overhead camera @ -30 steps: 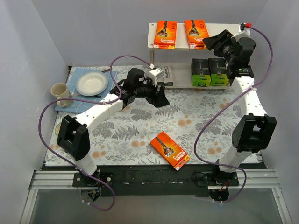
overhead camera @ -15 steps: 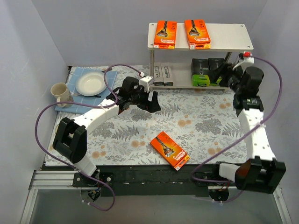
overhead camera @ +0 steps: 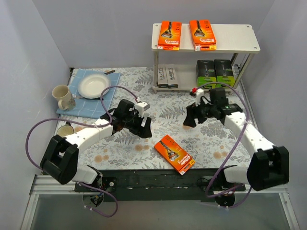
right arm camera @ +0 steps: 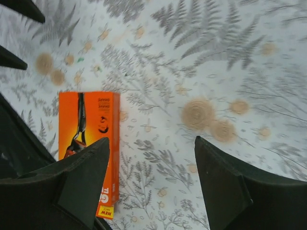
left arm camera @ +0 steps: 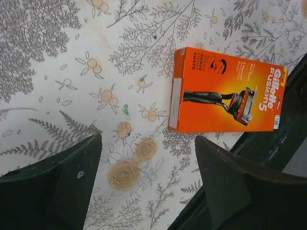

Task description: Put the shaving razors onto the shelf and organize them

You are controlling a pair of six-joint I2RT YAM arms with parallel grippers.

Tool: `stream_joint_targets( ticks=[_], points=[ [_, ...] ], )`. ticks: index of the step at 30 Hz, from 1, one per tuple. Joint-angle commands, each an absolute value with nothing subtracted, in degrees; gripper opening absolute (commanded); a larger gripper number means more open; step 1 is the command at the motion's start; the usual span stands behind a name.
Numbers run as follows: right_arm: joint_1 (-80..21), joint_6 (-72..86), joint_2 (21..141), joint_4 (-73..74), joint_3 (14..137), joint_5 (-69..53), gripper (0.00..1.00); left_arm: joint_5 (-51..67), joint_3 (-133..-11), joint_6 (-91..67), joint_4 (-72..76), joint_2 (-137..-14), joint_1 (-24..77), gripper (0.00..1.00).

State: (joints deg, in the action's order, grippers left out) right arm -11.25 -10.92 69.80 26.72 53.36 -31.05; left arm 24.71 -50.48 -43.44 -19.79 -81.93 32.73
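Orange cardboard is the target: the last flat bright-orange razor box [overhead camera: 174, 153] is lying face up on the floral-patterned worktop [overhead camera: 216, 139]. It is sitting at about 6 o'clock, close to the near edge and turned diagonally.

The left pincer [left arm camera: 147, 139] is hanging at roughly 10 o'clock of the box and the right pincer [right arm camera: 152, 140] at about 1 o'clock. Both are spread wide with nothing between their jaws, and neither is touching the box.

The step in hand is probably the reach for this box, and only one arm should be going in while the other is holding clear. Because the box is lying flat, the wrist should be turning to match its slant. The fingers can then come down on its two long edges, across the narrow width, rather than scraping the printed face. The dark front rail is sitting just beside the box's near end, so an approach from the far side looks safer.

On the pale two-tier wooden shelf [overhead camera: 235, 40] at 1 o'clock, the matching orange pair [overhead camera: 170, 35] is occupying the top board's left half. The bare right half looks like the natural spot.

The box is showing a pictured razor with a black handle and white "Gillette Fusion5" lettering, with a pale strip running along one short end.
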Motion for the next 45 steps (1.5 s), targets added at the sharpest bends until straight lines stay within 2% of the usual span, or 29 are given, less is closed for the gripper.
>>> stream_joint_targets(
  ticks=[1,4,8,13,16,19,20,23,32,37,39,45],
  points=[
    [-20.99,-14.95,76.81,29.99,57.66,-30.93,0.8,24.79,-44.06,-48.94,-18.02,-73.23,32.61,0.77],
    [-26.97,-15.29,79.18,30.05,57.04,-28.74,0.82,25.13,-40.7,-51.5,-16.0,-68.48,31.82,0.77],
    [-33.9,-14.42,82.52,31.2,55.73,-26.21,0.91,30.31,-37.01,-56.58,-14.51,-65.57,29.62,0.78],
    [-36.47,-8.01,87.01,28.48,54.41,-17.07,0.94,33.48,-33.05,-64.67,-8.63,-62.67,29.53,0.77],
    [-36.65,-4.49,89.82,26.72,53.44,-9.17,0.91,35.23,-30.94,-69.95,-1.35,-63.28,29.53,0.77],
    [-36.39,-1.94,92.98,24.61,52.91,-5.64,0.84,36.47,-29.45,-72.77,4.63,-65.55,29.53,0.77],
    [-36.13,-1.5,94.55,24.17,53.17,-5.28,0.77,37.43,-28.92,-73.3,6.14,-66.26,29.44,0.77],
    [-33.93,2.27,98.5,23.12,55.71,-3.96,0.68,38.32,-27.42,-76.45,11.33,-70.47,29.53,0.77],
    [-23.73,3.78,110.56,24.08,74.08,-3.42,0.64,35.69,-32.58,-83.67,22.06,-84.45,29.79,0.74],
    [-22.59,3.16,106.36,23.99,73.92,-8.61,0.64,36.56,-38.84,-83.32,17.86,-91.58,29.88,0.7],
    [-22.59,2.47,101.71,25.13,71.55,-10.1,0.69,35.69,-41.64,-81.92,13.65,-91.93,29.88,0.7],
    [-21.8,0.62,89.14,30.05,60.85,-18.7,0.75,35.69,-35.88,-82.26,9.23,-87.11,30.32,0.71]
  ],
)
